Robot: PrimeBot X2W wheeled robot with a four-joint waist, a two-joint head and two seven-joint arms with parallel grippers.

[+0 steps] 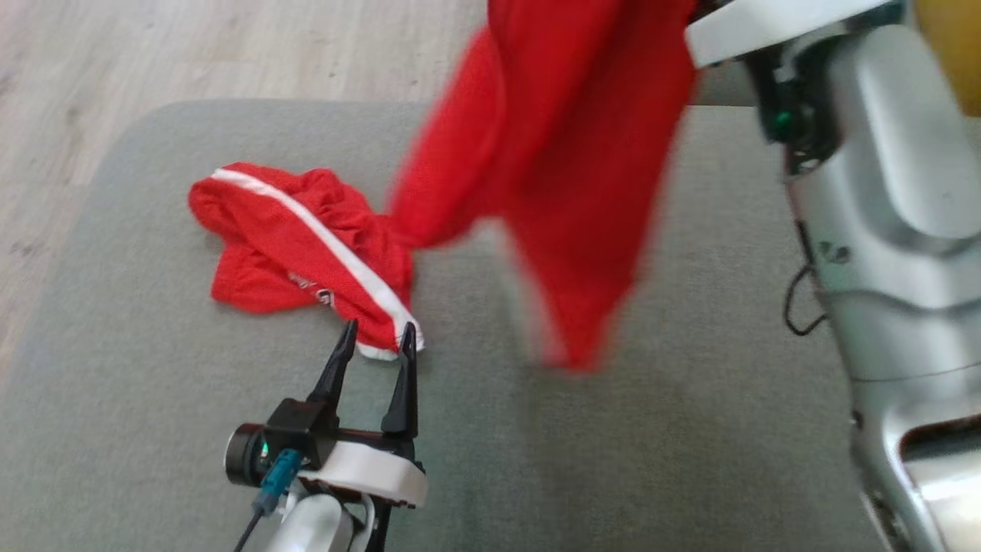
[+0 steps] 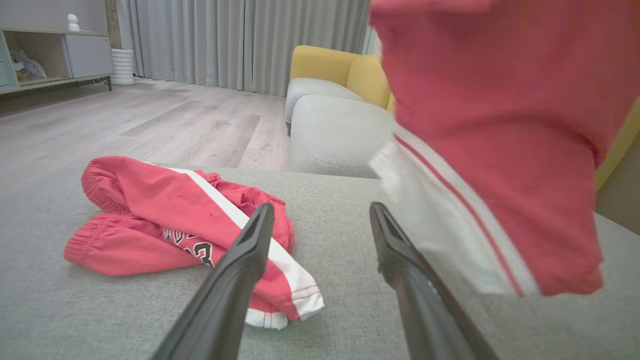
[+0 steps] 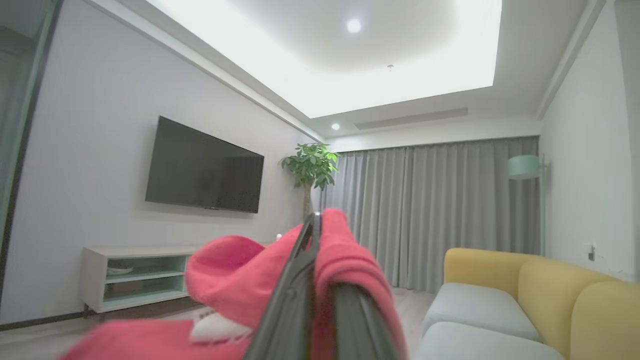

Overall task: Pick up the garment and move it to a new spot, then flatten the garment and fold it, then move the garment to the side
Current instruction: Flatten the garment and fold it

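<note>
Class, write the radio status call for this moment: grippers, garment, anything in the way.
Right gripper shut on garment, raised. Left gripper open, at another garment's striped hem. That one lies bunched on grey cushion.

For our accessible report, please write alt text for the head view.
A red garment hangs lifted at upper right, another bunched on a grey cushion. The open left gripper points at the bunched one's white stripe.

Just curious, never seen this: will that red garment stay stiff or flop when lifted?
Probably floppy: the red garment drapes from the shut right gripper, another crumpled on the cushion. Likely light: a fingertip pinch holds it.
</note>
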